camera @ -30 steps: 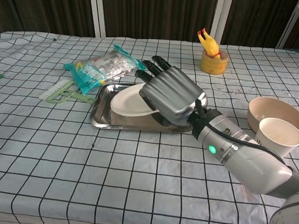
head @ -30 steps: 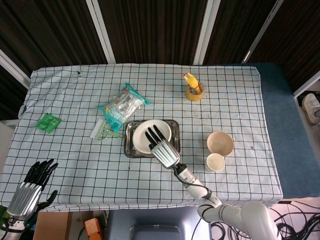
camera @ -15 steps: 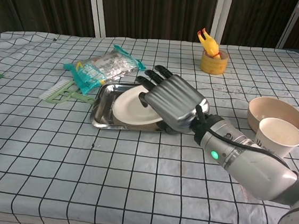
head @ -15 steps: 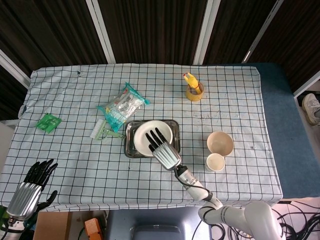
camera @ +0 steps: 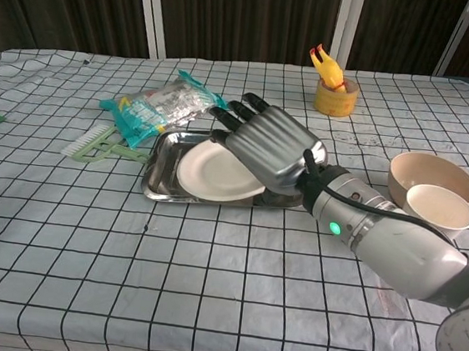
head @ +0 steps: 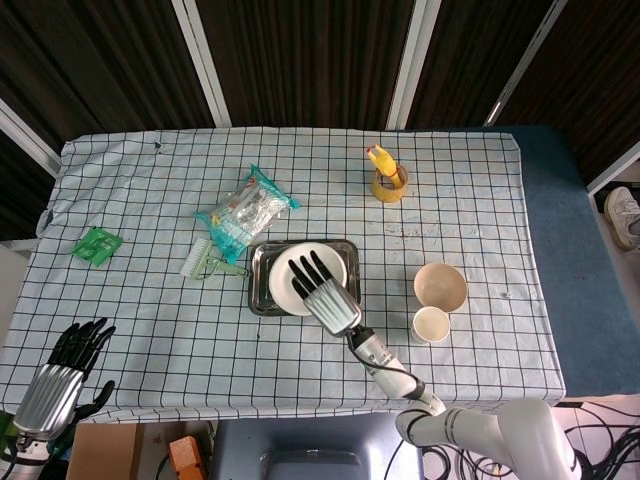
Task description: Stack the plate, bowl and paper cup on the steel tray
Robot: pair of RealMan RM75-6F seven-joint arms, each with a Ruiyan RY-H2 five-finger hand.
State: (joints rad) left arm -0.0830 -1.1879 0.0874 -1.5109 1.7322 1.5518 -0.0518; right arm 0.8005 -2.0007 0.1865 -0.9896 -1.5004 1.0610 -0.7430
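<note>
The white plate point(head: 288, 284) point(camera: 215, 173) lies nearly flat in the steel tray point(head: 257, 300) point(camera: 158, 188) at mid-table. My right hand point(head: 322, 290) point(camera: 269, 146) hovers over the plate's right half with fingers stretched out and apart; its thumb is hidden underneath. Right of the tray stand the beige bowl point(head: 440, 285) point(camera: 433, 174) and, just in front of it, the paper cup point(head: 431, 325) point(camera: 439, 207), both upright on the cloth. My left hand point(head: 62, 375) hovers above the table's near left corner, holding nothing, and shows only in the head view.
A teal snack packet point(head: 245, 213) and a pale green brush point(head: 205, 262) lie left of the tray. A small green packet point(head: 97, 244) sits at the far left. A yellow tape roll with a toy chicken point(head: 388, 180) stands behind the tray.
The plate was tilted up in my right hand's grip; it has come down partway into the tray. The hand has not lifted. The left hand has not moved.
</note>
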